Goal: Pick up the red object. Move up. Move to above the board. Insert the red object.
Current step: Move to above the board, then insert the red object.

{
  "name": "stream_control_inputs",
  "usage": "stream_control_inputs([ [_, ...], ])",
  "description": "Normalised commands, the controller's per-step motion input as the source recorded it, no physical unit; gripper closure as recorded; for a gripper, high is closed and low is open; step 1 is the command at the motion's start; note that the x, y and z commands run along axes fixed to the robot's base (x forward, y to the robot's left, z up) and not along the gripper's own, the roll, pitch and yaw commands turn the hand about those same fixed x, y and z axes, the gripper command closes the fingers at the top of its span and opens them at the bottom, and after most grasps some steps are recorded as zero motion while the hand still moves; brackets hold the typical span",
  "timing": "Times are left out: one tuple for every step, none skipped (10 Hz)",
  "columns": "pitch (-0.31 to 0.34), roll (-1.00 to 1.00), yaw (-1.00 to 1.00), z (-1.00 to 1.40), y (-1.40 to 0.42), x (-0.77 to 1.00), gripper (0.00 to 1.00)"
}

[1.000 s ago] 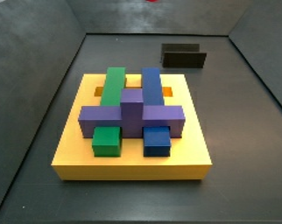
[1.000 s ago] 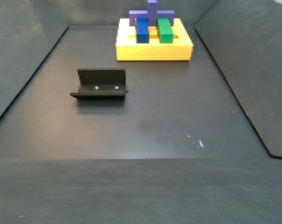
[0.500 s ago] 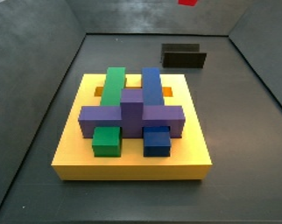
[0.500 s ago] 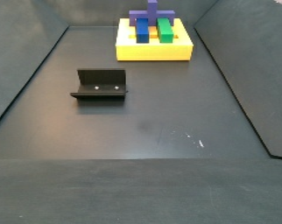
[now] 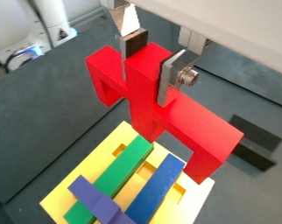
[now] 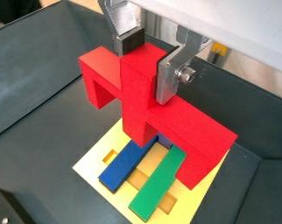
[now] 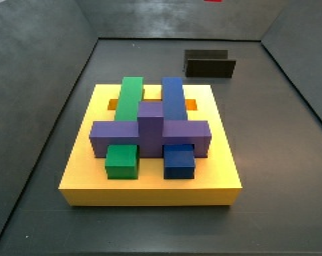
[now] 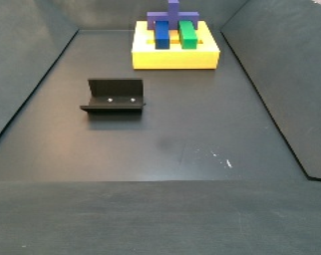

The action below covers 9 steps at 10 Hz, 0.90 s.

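In both wrist views my gripper (image 5: 153, 63) (image 6: 150, 59) is shut on the central post of the red object (image 5: 167, 114) (image 6: 137, 87). It holds the object high above the yellow board (image 5: 106, 150) (image 6: 95, 163), legs pointing down. The board carries a green block (image 5: 126, 162) (image 6: 161, 179), a blue block (image 5: 161, 184) (image 6: 126, 162) and a purple block (image 5: 102, 201). In a side view only a thin red sliver (image 7: 215, 1) shows at the top edge, above the board (image 7: 150, 190). The other side view shows the board (image 8: 176, 60) far away, with the gripper out of frame.
The dark fixture (image 7: 211, 65) (image 8: 114, 97) stands on the grey floor beyond the board, and also shows in both wrist views (image 5: 255, 140) (image 6: 5, 210). Grey walls enclose the floor on all sides.
In a side view the red patch at the top edge moved right, then shrank to a sliver as it rose. The board and fixture have not moved.
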Motion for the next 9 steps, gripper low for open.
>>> stream_control_inputs([
  [0.152,0.06,0.22,0.02,-0.03,0.07,1.00],
  [-0.149,-0.32,0.00,-0.43,0.00,-0.03,1.00],
  [-0.144,-0.32,0.00,-0.44,0.00,-0.03,1.00],
  [-0.129,-0.29,0.00,-0.55,0.02,0.00,1.00],
  [-0.103,-0.24,0.00,-0.66,0.09,0.01,1.00],
  [-0.096,-0.24,0.00,-0.67,0.16,0.06,1.00],
  [-0.094,-0.25,0.07,-0.67,0.27,0.06,1.00],
  [-0.127,-0.28,0.07,-0.59,0.23,0.07,1.00],
  [-0.170,-0.21,0.00,-0.63,0.19,0.06,1.00],
])
